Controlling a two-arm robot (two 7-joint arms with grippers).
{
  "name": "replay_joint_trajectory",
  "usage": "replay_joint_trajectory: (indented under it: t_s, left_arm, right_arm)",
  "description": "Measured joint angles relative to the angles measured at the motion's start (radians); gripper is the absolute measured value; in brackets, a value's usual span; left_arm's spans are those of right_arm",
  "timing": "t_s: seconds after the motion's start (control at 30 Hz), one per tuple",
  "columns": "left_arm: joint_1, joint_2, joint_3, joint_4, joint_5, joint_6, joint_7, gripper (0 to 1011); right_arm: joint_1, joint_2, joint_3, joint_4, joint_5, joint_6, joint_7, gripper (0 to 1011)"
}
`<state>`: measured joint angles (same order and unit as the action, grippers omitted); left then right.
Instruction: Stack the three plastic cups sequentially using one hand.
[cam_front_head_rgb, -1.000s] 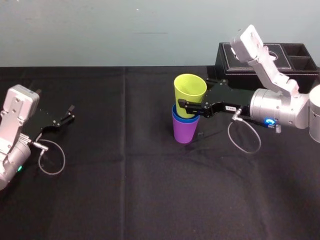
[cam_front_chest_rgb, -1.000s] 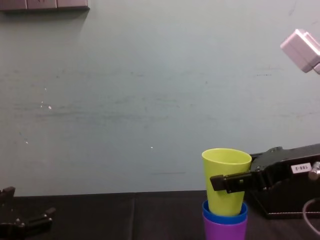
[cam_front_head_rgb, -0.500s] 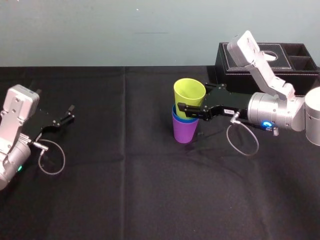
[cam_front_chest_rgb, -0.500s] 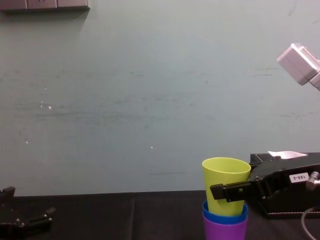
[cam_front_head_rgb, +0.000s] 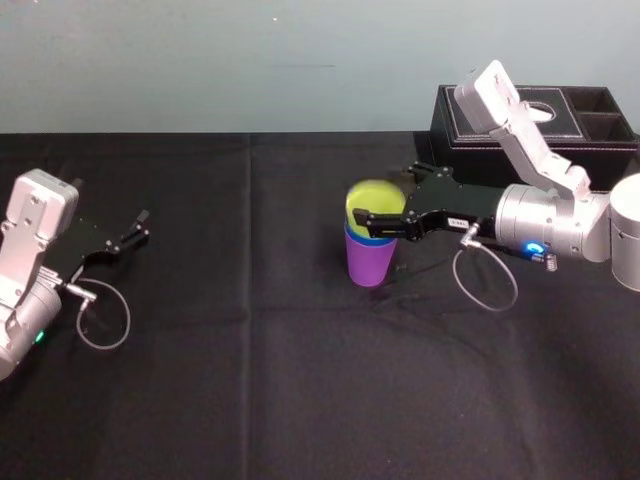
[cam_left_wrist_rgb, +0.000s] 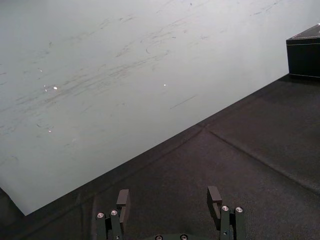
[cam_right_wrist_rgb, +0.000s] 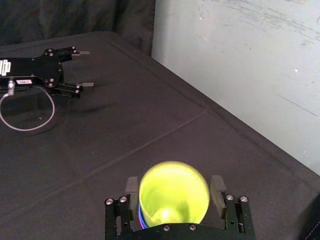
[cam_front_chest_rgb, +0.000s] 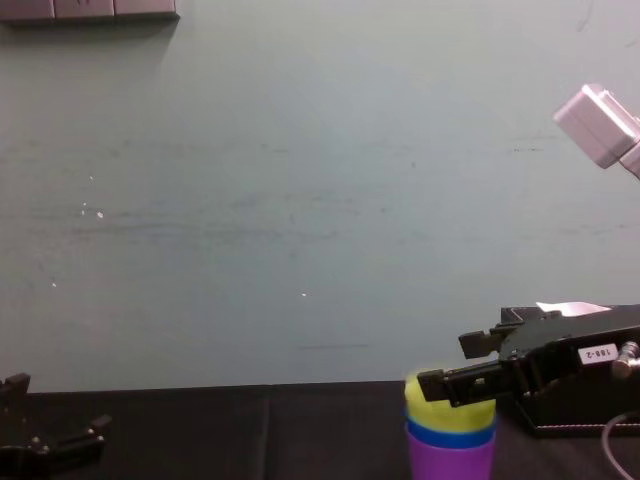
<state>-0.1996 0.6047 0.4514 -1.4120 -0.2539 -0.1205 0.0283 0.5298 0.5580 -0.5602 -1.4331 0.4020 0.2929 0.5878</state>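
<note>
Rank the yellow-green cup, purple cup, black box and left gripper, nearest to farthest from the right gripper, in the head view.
1. yellow-green cup: between the fingers of the right gripper, atop the stack.
2. purple cup: just below, bottom of the stack.
3. black box: behind, at the table's right.
4. left gripper: parked far to the left.

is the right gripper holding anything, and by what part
Nothing seems held. The right gripper is open, fingers flanking the yellow-green cup nested in the blue cup. The left gripper is parked open, far left.
</note>
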Motion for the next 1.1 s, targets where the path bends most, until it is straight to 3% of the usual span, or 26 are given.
replay_joint_trajectory:
  t_s: [0.17, 0.77, 1.1]
  left_arm:
    - [0.000, 0.000, 0.000, 0.000, 0.000, 0.000, 0.000, 1011]
    - [0.000, 0.000, 0.000, 0.000, 0.000, 0.000, 0.000, 1011]
    - [0.000, 0.000, 0.000, 0.000, 0.000, 0.000, 0.000, 1011]
  right_arm:
    - [0.000, 0.000, 0.000, -0.001, 0.000, 0.000, 0.000, 1003]
    - [-0.013, 0.009, 0.005, -0.022, -0.001, -0.001, -0.011, 1003]
    - [-0.082, 0.053, 0.081, -0.083, 0.004, -0.008, -0.080, 1003]
